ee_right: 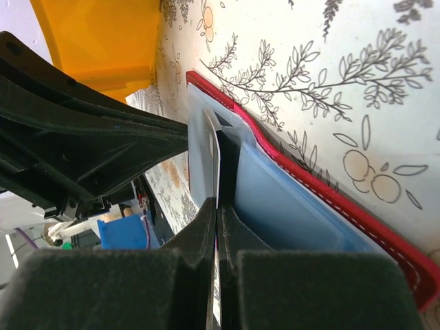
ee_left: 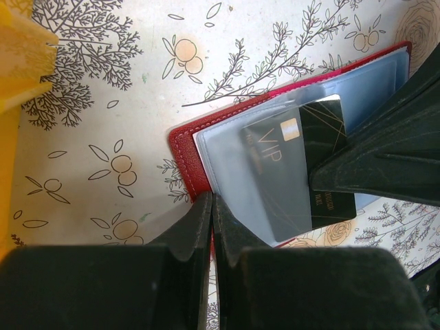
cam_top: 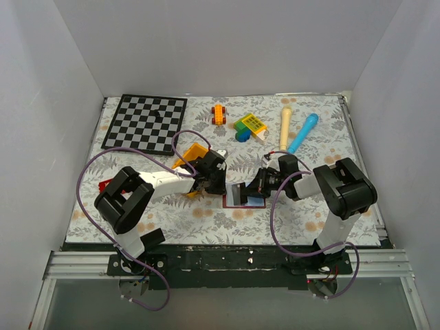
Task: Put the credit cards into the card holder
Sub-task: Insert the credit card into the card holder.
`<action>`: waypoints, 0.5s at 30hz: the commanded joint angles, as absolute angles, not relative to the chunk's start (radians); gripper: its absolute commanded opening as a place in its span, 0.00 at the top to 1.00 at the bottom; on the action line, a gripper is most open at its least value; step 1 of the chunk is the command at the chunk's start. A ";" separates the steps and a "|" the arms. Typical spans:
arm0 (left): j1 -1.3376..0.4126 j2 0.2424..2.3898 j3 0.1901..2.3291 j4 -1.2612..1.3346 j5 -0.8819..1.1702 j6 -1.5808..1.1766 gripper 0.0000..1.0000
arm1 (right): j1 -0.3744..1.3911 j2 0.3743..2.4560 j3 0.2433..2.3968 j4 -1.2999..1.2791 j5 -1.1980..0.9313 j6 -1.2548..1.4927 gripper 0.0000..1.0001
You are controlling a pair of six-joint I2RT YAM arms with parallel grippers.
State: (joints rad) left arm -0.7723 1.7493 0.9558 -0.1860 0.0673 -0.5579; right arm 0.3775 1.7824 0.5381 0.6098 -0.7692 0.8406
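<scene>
Meeting over a floral bench (cam_top: 309, 213), the left hand (cam_top: 217, 180) and right hand (cam_top: 261, 184) close in on the open card holder (cam_top: 244, 195), which lies near a yellow bin (cam_top: 191, 155), as seen from above. Left wrist view: the left hand (ee_left: 212, 223) pinches the holder's red edge, and a black credit card (ee_left: 289, 179) sits partly inside the pale blue pocket. Right wrist view: the right hand (ee_right: 216, 213) grasps that card edge-on, against the pocket.
</scene>
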 commanded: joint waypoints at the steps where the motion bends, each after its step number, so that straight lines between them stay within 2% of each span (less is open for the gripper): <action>1: -0.773 1.733 0.923 -0.204 0.072 -0.554 1.00 | 0.413 1.802 0.558 0.611 -0.746 0.833 0.99; 4: -0.773 1.732 0.920 -0.207 0.072 -0.554 1.00 | 0.414 1.786 0.554 0.594 -0.732 0.828 0.96; 8: -0.773 1.727 0.916 -0.204 0.069 -0.554 1.00 | 0.414 1.717 0.555 0.494 -0.695 0.772 0.75; 9: -0.773 1.727 0.914 -0.204 0.069 -0.554 1.00 | 0.414 1.697 0.561 0.450 -0.684 0.753 0.66; 15: -0.773 1.729 0.911 -0.196 0.072 -0.552 1.00 | 0.414 1.536 0.620 0.195 -0.621 0.649 0.60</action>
